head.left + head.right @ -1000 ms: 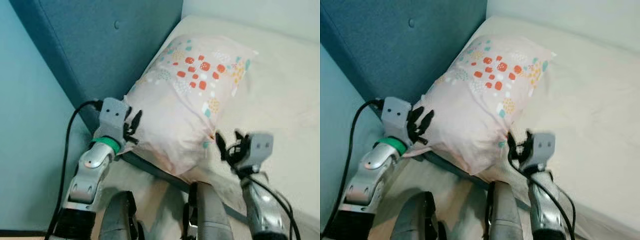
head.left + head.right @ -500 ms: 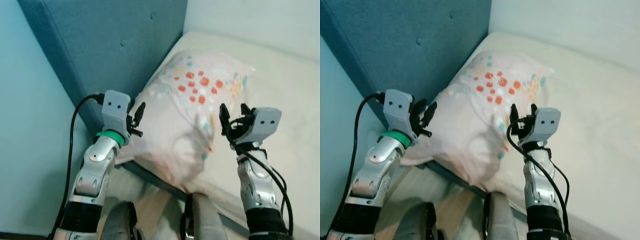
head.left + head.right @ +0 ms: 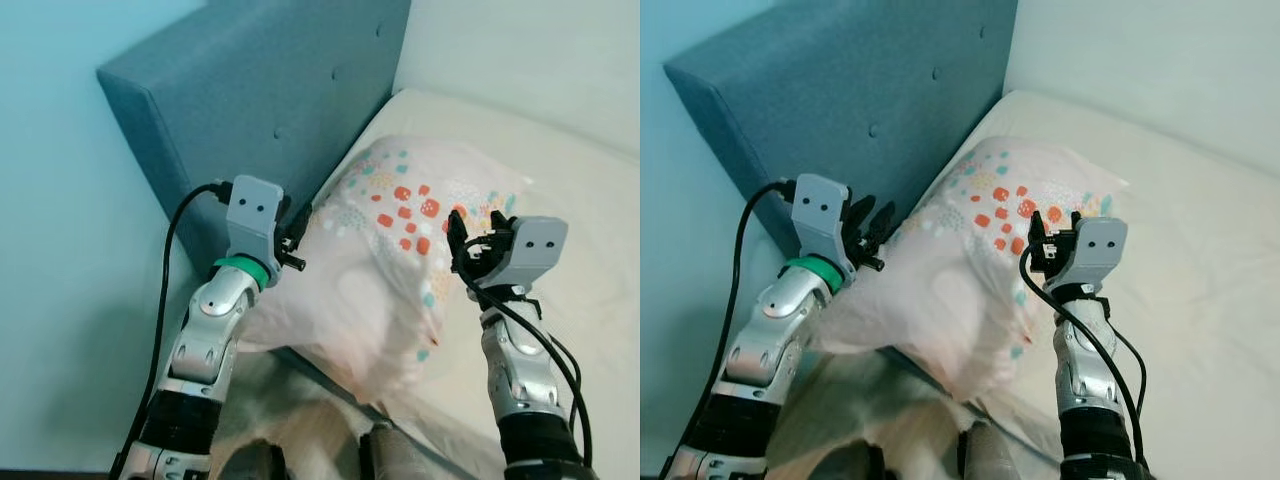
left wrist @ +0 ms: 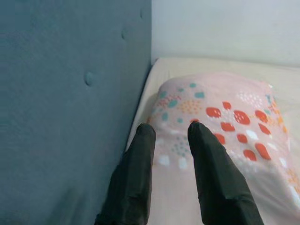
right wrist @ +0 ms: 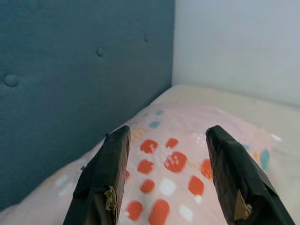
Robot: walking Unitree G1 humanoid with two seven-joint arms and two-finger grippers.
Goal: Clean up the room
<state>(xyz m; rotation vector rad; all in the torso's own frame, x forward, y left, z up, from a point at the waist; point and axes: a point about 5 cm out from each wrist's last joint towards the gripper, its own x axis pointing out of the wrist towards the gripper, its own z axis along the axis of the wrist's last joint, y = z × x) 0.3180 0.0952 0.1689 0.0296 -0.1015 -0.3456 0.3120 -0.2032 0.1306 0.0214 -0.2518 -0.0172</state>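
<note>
- Teal padded headboard (image 3: 270, 90) sits just beside your left gripper (image 3: 297, 238); its fingers (image 4: 136, 159) are slightly parted and hold nothing, so a swing outward could knock the panel.
- Pink patterned pillow (image 3: 390, 250) lies on the mattress (image 3: 590, 210) against the headboard, one corner overhanging the bed edge (it looks soft and floppy); an off-centre push could tip it off.
- Your right gripper (image 3: 478, 243) hovers wide open at the pillow's far side, gripping nothing; closing now might catch only loose fabric.
</note>
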